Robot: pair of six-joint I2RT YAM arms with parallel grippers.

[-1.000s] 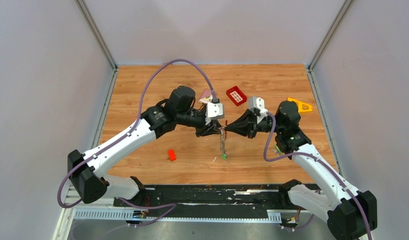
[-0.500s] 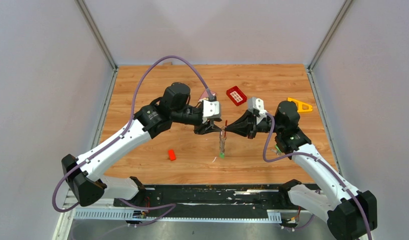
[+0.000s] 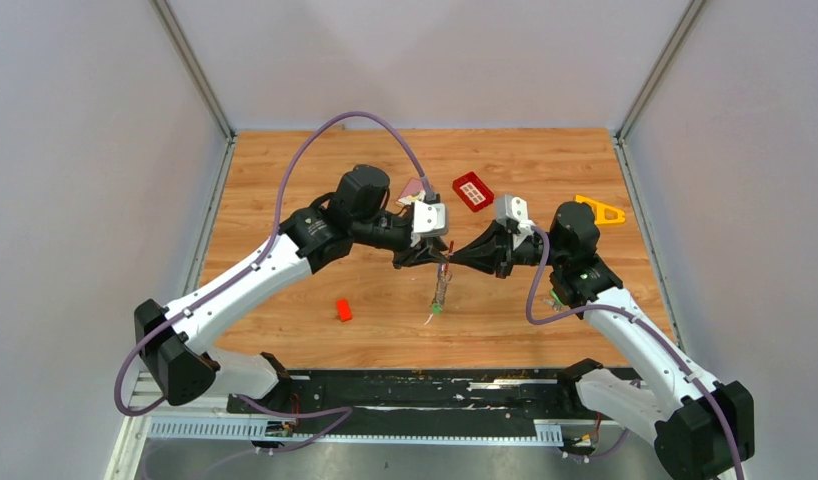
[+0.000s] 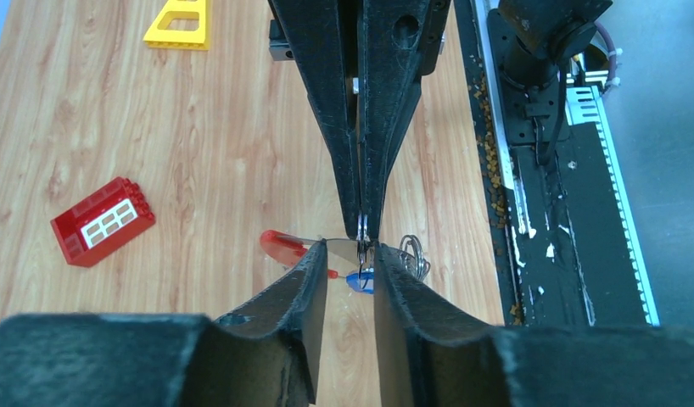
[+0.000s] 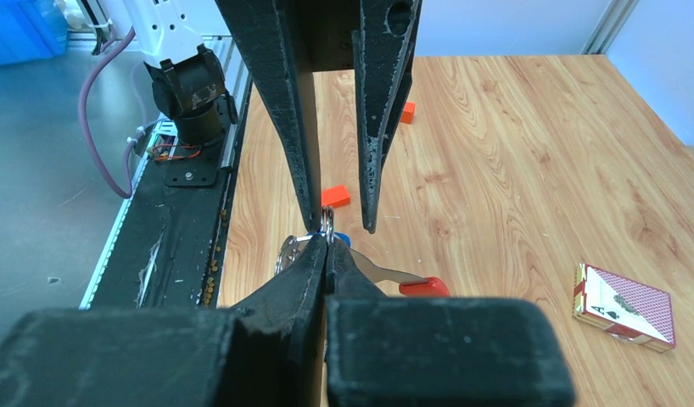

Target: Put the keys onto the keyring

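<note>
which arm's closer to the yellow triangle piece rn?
Right. The right arm's wrist joint sits just beside the yellow triangle piece. The left arm is on the opposite side; the left tool is at the keyring, well left of the piece.

Bright, even light; blurred near foreground

Lab test cell: panel walls (image 3: pixel 425 60) enclosing a wooden table (image 3: pixel 285 180).

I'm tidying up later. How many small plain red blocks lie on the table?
2. The nearer red block lies toward the front edge, left of the keyring; the farther red block peeks from behind the left jaws, unseen from above. More may be hidden.
</note>
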